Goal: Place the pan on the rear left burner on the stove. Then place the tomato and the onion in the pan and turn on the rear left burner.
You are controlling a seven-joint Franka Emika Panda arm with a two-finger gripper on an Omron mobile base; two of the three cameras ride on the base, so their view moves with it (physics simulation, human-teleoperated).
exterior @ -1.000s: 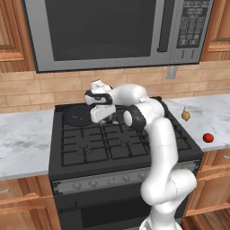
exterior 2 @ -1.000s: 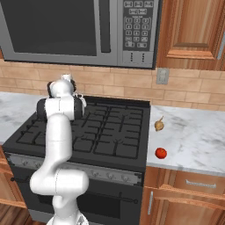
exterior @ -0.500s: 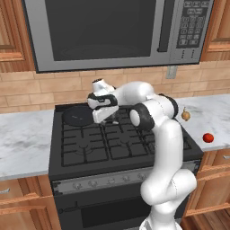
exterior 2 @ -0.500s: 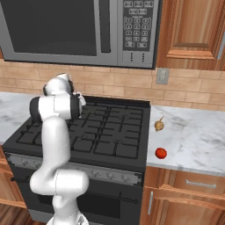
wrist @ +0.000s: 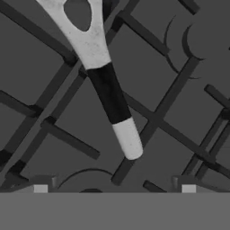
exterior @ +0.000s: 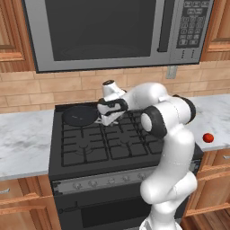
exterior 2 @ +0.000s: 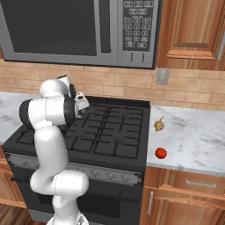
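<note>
We find the black pan [exterior: 80, 115] flat on the stove's [exterior: 108, 143] rear left grate, its grey handle [wrist: 105, 85] lying over the grates. The red tomato [exterior 2: 161, 153] and tan onion [exterior 2: 159, 125] rest apart on the counter right of the stove.

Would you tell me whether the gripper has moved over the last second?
Yes. In the left base view the gripper has drifted slightly rightward along the stove, away from the pan, its jaws open above the handle.

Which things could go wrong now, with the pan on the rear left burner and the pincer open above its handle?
1. The open pincer hangs close over the pan's handle; a careless retreat may knock the pan off its burner.
2. The tomato lies near the counter edge; a clumsy grasp may roll it off.
</note>
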